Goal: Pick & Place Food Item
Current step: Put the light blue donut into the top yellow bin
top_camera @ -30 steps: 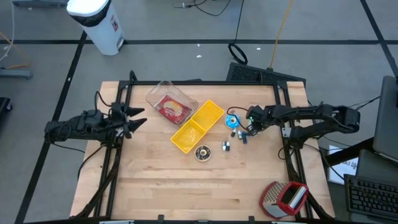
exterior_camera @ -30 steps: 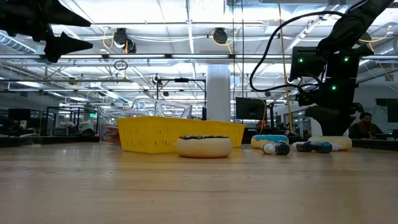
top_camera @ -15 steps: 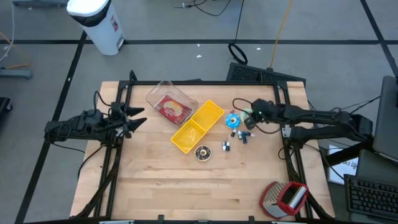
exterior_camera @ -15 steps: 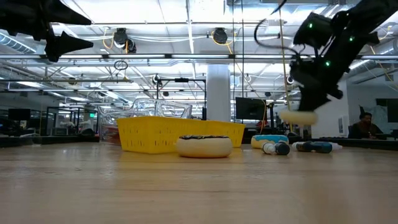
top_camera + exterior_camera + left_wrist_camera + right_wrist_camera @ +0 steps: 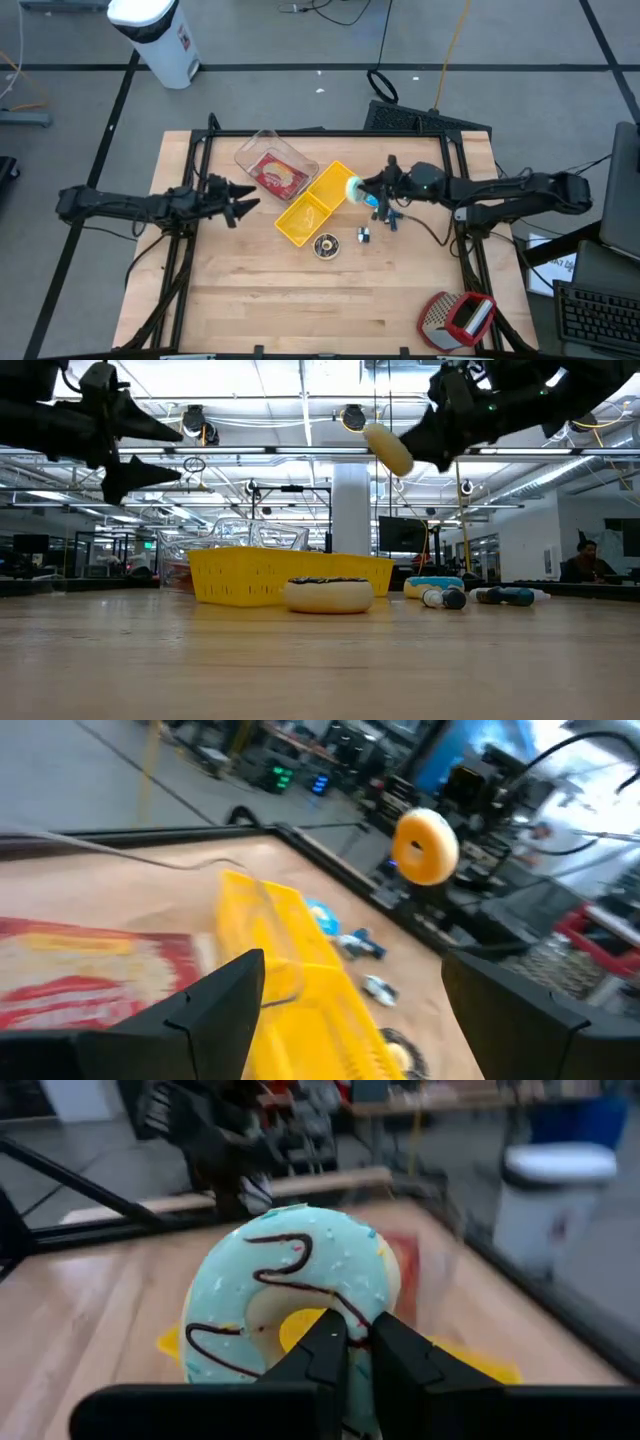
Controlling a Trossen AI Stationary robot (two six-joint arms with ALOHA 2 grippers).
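Observation:
A blue-iced doughnut (image 5: 353, 189) with brown drizzle hangs in the air over the far right end of the yellow basket (image 5: 318, 203), with my right gripper (image 5: 366, 190) shut on it. It also shows high up in the low view as the doughnut (image 5: 387, 450), and in the left wrist view as the doughnut (image 5: 424, 845). My left gripper (image 5: 245, 205) stands open left of the basket, pointing level toward it, with nothing between its fingers. A chocolate-topped doughnut (image 5: 325, 245) lies flat on the table in front of the basket. My right gripper pinches the doughnut's ring (image 5: 345, 1315) between its two fingers, at the side nearest the wrist, beside the hole. The fingers come level from the table's right. The doughnut stands on edge beyond the fingertips, iced face toward the wrist, lifted clear of the table and the basket.
A clear container (image 5: 275, 167) with a red packet stands behind the basket at the far left. Small blue and white pieces (image 5: 365, 235) lie right of the basket. A red and grey object (image 5: 457, 318) sits at the near right corner. Bare wood (image 5: 300, 300) fills the near half.
My right gripper has risen from the table with the blue doughnut, tipped from pointing down to level, and gone toward the table's left, over the basket's end. The doughnut is now lifted clear and on edge. My left gripper has sunk and gone right, toward the basket.

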